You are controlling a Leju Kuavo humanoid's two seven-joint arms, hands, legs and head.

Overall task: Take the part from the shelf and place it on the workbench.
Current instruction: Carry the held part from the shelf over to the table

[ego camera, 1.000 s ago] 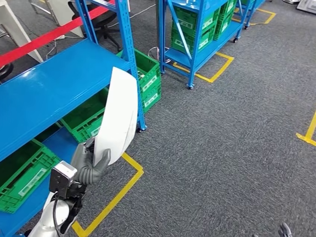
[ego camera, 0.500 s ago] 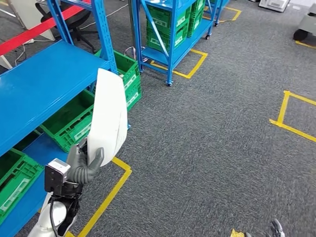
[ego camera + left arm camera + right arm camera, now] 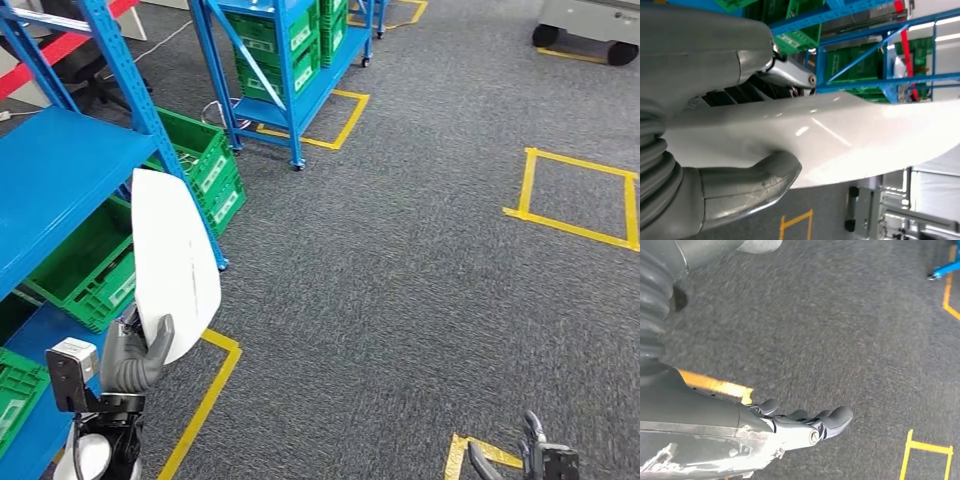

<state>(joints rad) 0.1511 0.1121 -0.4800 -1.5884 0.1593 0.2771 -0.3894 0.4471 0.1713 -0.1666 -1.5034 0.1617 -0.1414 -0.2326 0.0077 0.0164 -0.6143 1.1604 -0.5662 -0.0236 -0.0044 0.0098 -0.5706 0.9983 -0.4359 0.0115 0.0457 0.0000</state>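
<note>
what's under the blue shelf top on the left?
Under the blue shelf top, green crates sit on the lower level. The white part in the left hand hides some of them.

You see a smooth, glossy white part (image 3: 172, 262) that looks like plastic, with highlights on its curve. The left hand (image 3: 134, 355) is matt grey, rubbery. The shelf (image 3: 53, 185) is blue painted metal; the floor (image 3: 423, 250) is rough grey carpet.

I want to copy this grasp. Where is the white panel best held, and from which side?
Hold the white panel at its narrow lower end, coming from below, as the left hand does: it is thin and curved and stands upright, so thumb and fingers can pinch its two faces.
</note>
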